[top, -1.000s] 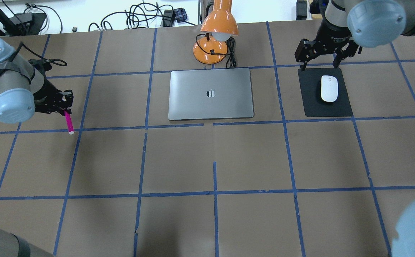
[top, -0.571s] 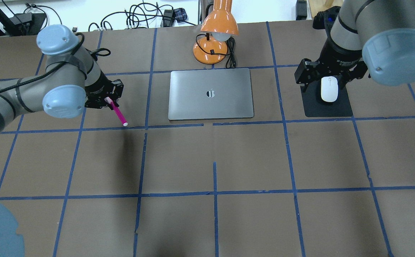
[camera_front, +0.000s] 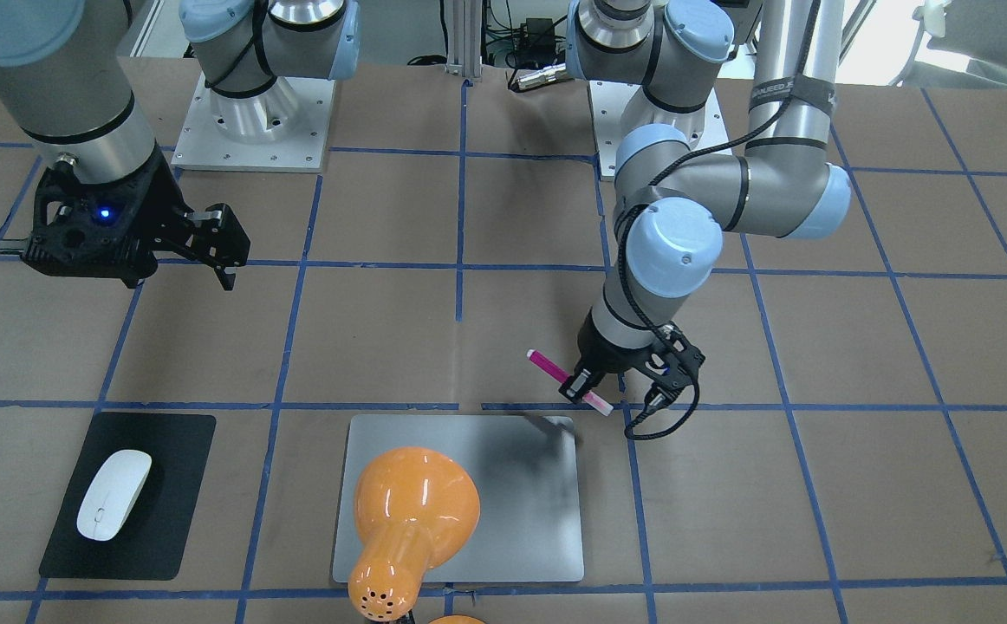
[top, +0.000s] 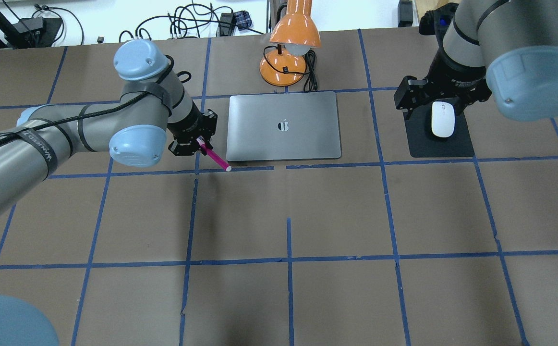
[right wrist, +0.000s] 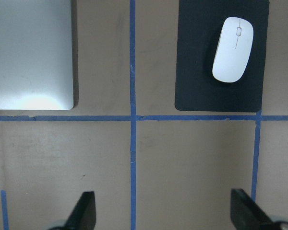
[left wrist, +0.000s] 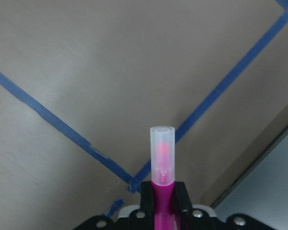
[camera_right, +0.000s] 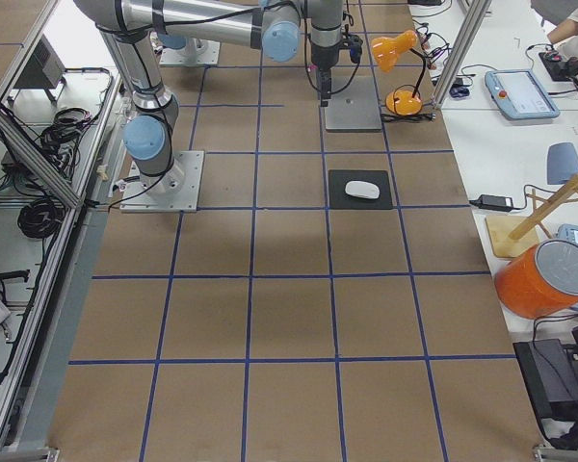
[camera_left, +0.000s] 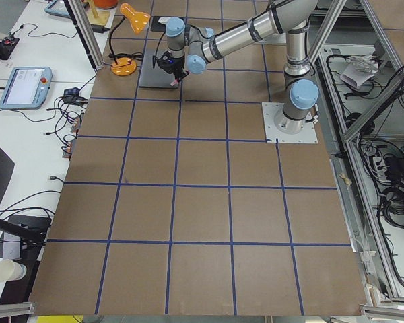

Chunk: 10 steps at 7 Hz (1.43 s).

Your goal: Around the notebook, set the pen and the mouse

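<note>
Pen: the pen (top: 214,157), a thin magenta stick with a pale, translucent cap end, is clamped in my left tool (top: 193,142). It is tilted, with the cap end pointing away from the tool. In the overhead view its tip sits just off the notebook's near left corner, over a blue tape line.
Mouse: the mouse (top: 442,119) is a smooth white oval with a thin grey line at its front. It lies flat on the black mat, toward the mat's far end.
Notebook: the notebook (top: 284,126) is a silver-grey metallic slab with rounded corners and a small logo at its centre. It lies flat at the middle of the bench, between pen and mouse.
Left tool: clenched on the pen's magenta barrel, with the cap end sticking out past the fingers.
Right tool: my right tool (right wrist: 165,211) hangs above the bench with its jaws spread wide, grasping nothing.
Mat: the mat (top: 423,139) is a matte black rectangle, well apart from the notebook, carrying only the mouse.
Lamp: the lamp (top: 288,53) is glossy orange with a round base, just beyond the notebook's far edge.
Bench: the bench (top: 336,216) has a brown papery top, gridded with blue tape.
</note>
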{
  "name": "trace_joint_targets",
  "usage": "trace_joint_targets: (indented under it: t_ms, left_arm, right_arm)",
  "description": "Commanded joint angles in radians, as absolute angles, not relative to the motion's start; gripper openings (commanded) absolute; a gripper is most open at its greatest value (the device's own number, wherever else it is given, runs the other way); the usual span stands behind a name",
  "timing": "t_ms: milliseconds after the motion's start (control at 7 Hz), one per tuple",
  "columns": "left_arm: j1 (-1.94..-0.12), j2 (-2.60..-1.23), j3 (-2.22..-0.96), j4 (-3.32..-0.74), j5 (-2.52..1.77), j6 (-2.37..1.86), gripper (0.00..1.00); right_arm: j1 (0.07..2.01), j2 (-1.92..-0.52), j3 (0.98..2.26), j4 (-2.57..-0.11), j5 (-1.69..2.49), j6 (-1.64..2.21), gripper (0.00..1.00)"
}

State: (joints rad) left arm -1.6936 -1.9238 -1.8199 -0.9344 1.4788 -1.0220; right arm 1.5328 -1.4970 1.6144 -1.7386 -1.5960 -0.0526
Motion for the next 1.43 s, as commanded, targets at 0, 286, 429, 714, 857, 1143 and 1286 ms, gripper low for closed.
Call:
trace_joint_targets:
  t_ms: [0,286,429,714,857,1143,1286]
  left_arm:
    - [-1.791,-1.933,-1.821,-0.925,1.473,-1.298,0.00]
    - [-1.863,-1.957,-1.819,-0.923,1.476,-1.464,0.00]
    - [-1.880,-1.974,-1.812,-0.923,1.474,-1.542,0.00]
    - [-1.911,-2.006,-1.809,-0.922,1.474,-1.600,0.00]
    - [-1.919,-2.016,-1.809,-0.914,1.473,-1.609,0.00]
    - [-1.927,-2.023,-1.810,-0.914,1.471,-1.663,0.00]
    - [-1.930,-2.031,-1.812,-0.913,1.470,-1.689,0.00]
  right_arm:
    - [1.554,-1.434,1.528,-1.704,-1.572,-0.048,1.00]
    - [1.554,-1.430,1.528,-1.718,-1.569,-0.061,1.00]
    - [1.554,-1.425,1.528,-1.717,-1.569,-0.061,1.00]
    - [1.552,-1.425,1.531,-1.718,-1.574,-0.061,1.00]
    - [1.552,-1.424,1.531,-1.718,-1.574,-0.061,1.00]
    - [1.552,-1.424,1.531,-1.718,-1.572,-0.061,1.00]
    - [1.552,-1.424,1.529,-1.718,-1.575,-0.061,1.00]
